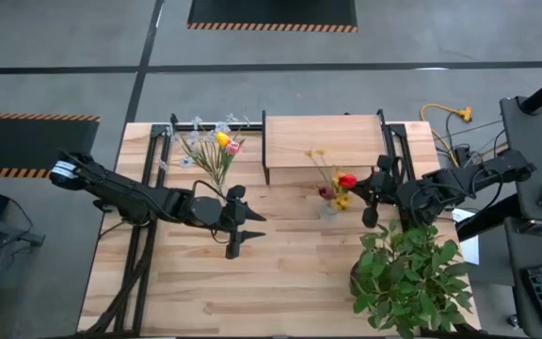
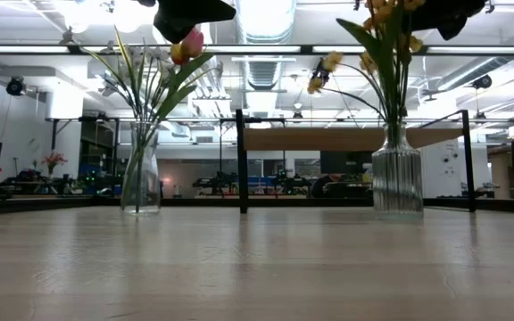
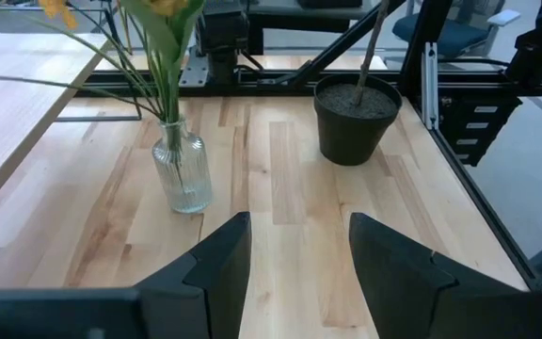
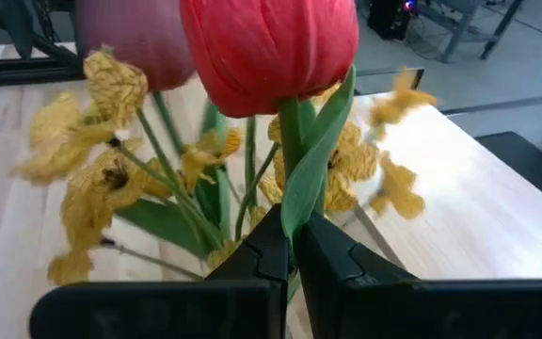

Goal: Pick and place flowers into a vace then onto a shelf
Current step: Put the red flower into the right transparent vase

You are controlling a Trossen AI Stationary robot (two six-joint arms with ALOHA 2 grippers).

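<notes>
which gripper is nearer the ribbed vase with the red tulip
Right. The right gripper is right beside the ribbed vase, jaws shut on the red tulip stem. The left gripper sits apart, toward the table's middle, jaws open and empty.

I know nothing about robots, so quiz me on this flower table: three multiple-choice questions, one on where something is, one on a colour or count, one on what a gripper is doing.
1. Where is the shelf?
A. at the table's far edge
B. on the floor
C. under the potted plant

2. How many glass vases with flowers stand on the table?
A. one
B. two
C. four

3. The right gripper is
A. wide open over bare wood
B. shut on the red tulip
C. holding the pot

Answers:
1 A, the high view shows it at the far edge.
2 B, the low view shows two.
3 B, its fingers pinch the green stem.
</notes>
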